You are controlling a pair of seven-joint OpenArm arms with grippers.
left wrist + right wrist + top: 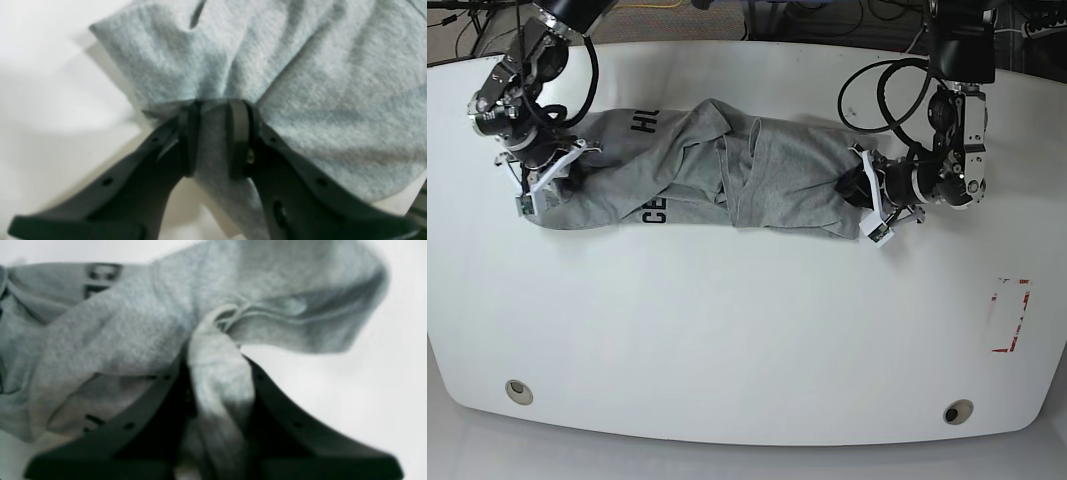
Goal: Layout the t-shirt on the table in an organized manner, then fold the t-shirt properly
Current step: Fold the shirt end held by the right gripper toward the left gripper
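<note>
T-shirt (717,175), light heather-grey, lies stretched in a crumpled band across the upper middle of the base view, on the white table (727,330). It is not yet flat: folds bunch in its centre, and black lettering shows only in part, near the upper left of the garment and along its lower edge.

Each arm holds one end, most likely so the cloth can be drawn out sideways before it is spread. At the right of the base view, the left gripper (859,192) is clamped on the shirt's end. In the left wrist view, its dark jaws pinch a gathered strip of grey fabric, with cloth fanning out across the upper frame. At the upper left of the base view, the right gripper (549,170) grips the opposite end. In the right wrist view, a thick twist of fabric runs down between the jaws, with the rest draped to the upper left and right.

A red-and-white rectangular mark (1010,315) sits at the right edge of the table, well apart from the shirt. Two round grommet holes (519,391) lie near the bottom corners.
</note>
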